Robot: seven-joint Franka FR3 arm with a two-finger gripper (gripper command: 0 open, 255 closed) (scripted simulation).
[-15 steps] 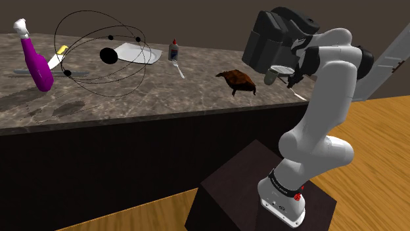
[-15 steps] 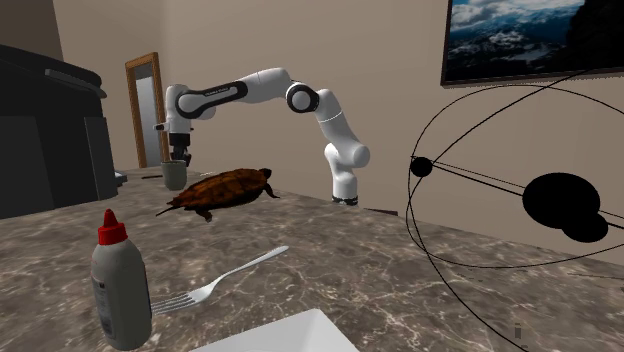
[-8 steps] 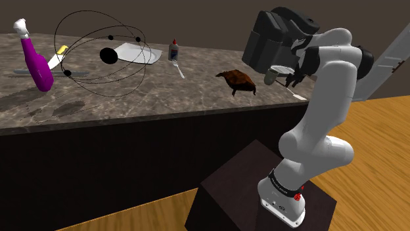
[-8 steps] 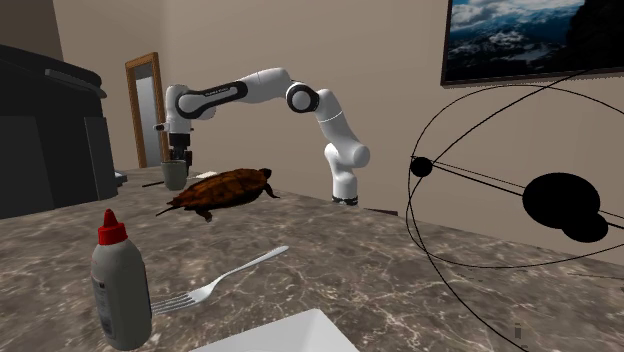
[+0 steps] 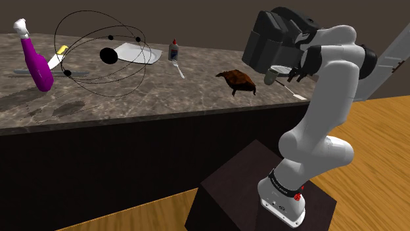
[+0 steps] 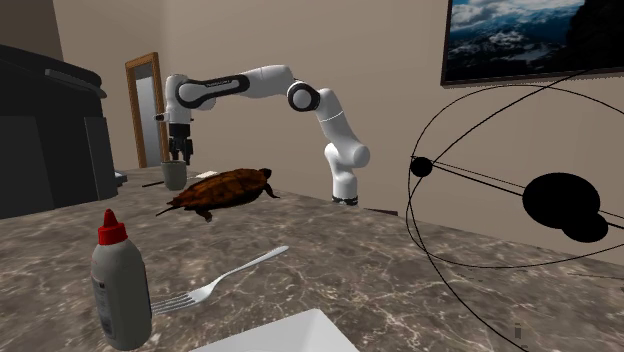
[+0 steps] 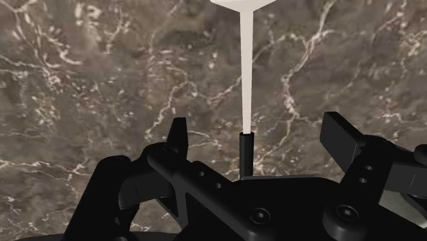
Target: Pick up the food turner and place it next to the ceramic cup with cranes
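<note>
Wrist view gives you the clearest read: the pincer (image 7: 260,133) is spread, its two black fingers standing well apart. The food turner (image 7: 245,75) lies flat on the brown marbled tabletop (image 7: 82,82) between them, touched by neither. You can see its slim white handle running away from the pincer to a wider white blade, with a short black tip at the near end. In the second exterior view you find the pincer raised off the tabletop, close to a grey-green cup (image 6: 175,175) that stands upright near the far end. A brown turtle (image 6: 222,190) sits just beside that cup. Nearer the camera lie a fork (image 6: 225,278) and a glue bottle (image 6: 120,285) with a red cap, and a black wire sphere (image 6: 520,190) stands at that view's right.
</note>
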